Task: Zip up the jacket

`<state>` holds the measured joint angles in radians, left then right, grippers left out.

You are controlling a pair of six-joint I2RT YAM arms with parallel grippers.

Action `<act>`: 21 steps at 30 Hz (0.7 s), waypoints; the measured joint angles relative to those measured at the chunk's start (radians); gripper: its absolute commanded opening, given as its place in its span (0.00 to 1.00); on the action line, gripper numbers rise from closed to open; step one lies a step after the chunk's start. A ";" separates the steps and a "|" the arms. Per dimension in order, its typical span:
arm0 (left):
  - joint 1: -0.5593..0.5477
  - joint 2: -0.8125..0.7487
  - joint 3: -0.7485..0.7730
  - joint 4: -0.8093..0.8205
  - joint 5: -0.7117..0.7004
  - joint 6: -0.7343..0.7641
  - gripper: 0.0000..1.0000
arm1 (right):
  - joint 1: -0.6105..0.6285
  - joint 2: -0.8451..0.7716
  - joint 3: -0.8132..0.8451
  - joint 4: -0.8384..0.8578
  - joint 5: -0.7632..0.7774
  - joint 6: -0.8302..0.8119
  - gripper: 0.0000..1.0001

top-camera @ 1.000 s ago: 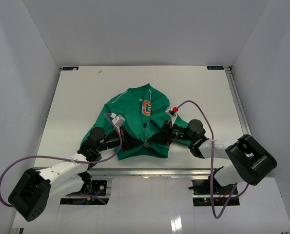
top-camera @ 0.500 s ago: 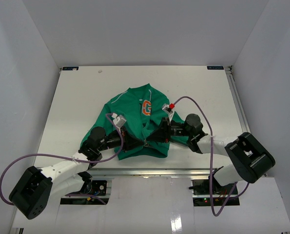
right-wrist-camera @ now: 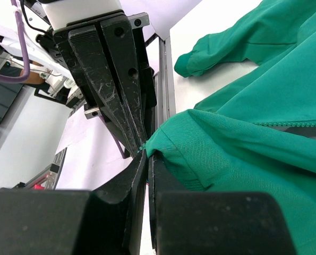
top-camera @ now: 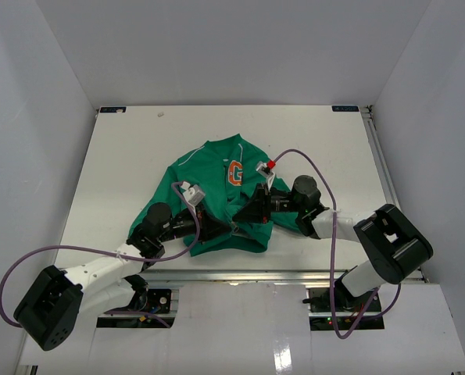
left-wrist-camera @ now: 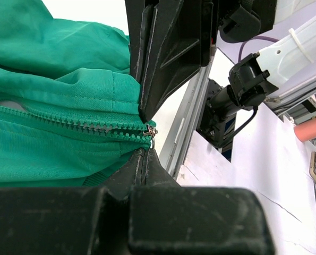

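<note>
The green jacket [top-camera: 210, 173] lies flat mid-table, its orange G [top-camera: 235, 173] facing up and the collar at the far side. Both grippers meet at its bottom hem. My left gripper [top-camera: 226, 228] is shut at the zipper's lower end; in the left wrist view its tips [left-wrist-camera: 146, 152] pinch the small metal slider [left-wrist-camera: 151, 131], with open zipper teeth [left-wrist-camera: 67, 121] running left. My right gripper [top-camera: 241, 222] is shut on the jacket's hem corner [right-wrist-camera: 171, 141], the right gripper [right-wrist-camera: 147, 158] almost tip to tip with the left fingers [right-wrist-camera: 112, 79] in the right wrist view.
The hem hangs close to the table's near edge, where a metal rail [top-camera: 248, 273] runs. Purple cables [top-camera: 310, 168] loop over the right arm and beside the left arm [top-camera: 99, 251]. White walls enclose the table [top-camera: 123, 148] on three sides.
The right arm has swung slightly left and farther over the jacket, its gripper barely moving. The left gripper has hardly moved. Both stay shut.
</note>
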<state>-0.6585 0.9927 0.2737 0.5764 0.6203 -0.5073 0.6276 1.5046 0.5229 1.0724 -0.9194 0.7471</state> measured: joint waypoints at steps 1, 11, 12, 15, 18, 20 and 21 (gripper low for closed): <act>-0.001 -0.001 0.001 -0.005 -0.006 0.003 0.00 | 0.000 0.001 0.000 0.000 0.000 0.000 0.08; -0.025 -0.114 -0.002 -0.062 -0.092 -0.034 0.43 | -0.001 0.001 -0.057 0.128 0.039 0.025 0.08; -0.025 -0.122 -0.002 -0.065 -0.098 -0.038 0.44 | -0.003 0.001 -0.063 0.141 0.043 0.029 0.08; -0.026 -0.140 -0.004 -0.070 -0.112 -0.051 0.46 | -0.006 0.002 -0.079 0.178 0.049 0.044 0.08; -0.026 -0.145 -0.005 -0.070 -0.121 -0.065 0.48 | -0.006 0.011 -0.093 0.199 0.049 0.063 0.08; -0.026 -0.142 -0.005 -0.072 -0.129 -0.073 0.49 | -0.005 0.021 -0.099 0.206 0.048 0.076 0.08; -0.026 -0.140 -0.005 -0.073 -0.132 -0.076 0.50 | -0.005 0.026 -0.102 0.210 0.048 0.082 0.08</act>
<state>-0.6846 0.8529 0.2684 0.5033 0.4881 -0.5835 0.6224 1.5303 0.4209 1.2820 -0.8711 0.8296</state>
